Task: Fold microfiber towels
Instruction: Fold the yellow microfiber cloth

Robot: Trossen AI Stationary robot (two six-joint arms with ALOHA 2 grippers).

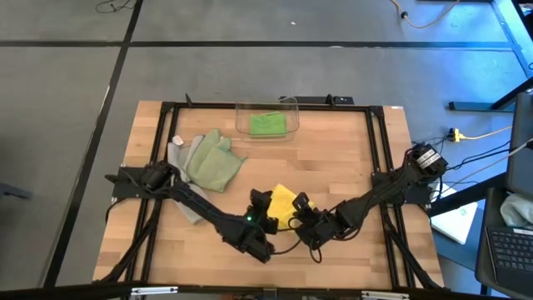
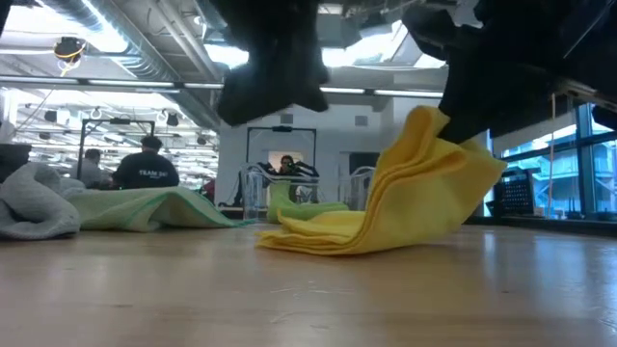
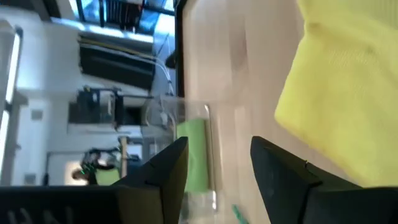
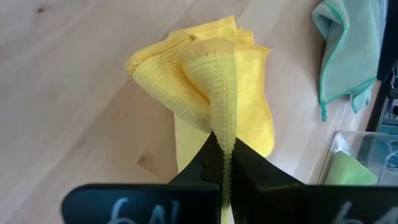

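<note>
the yellow towel (image 4: 211, 99) sits near the front middle of the table (image 1: 350, 167), bunched in thick layers, with one edge lifted off the wood by the right gripper (image 4: 224, 152) — its fingers are pressed together on that hem. the left gripper (image 3: 217, 168) hangs just beside the cloth with its fingers spread and nothing between them. the risk i see is the pinch: it holds only a narrow ridge of fabric, so a quick pull could let the hem slip out and the layers slump into a heap. the two grippers are also close together, and a crossing move might knock one against the other or drag the towel askew. towards the table's left lie the pale sage green towel (image 1: 213, 163) and the grey towel (image 1: 176, 155), overlapping and still rumpled, well apart from the work. the bright green towel (image 1: 267, 124) rests inside the clear plastic bin (image 1: 241, 112) at the far edge — nothing blocks the space around the yellow one.
</note>
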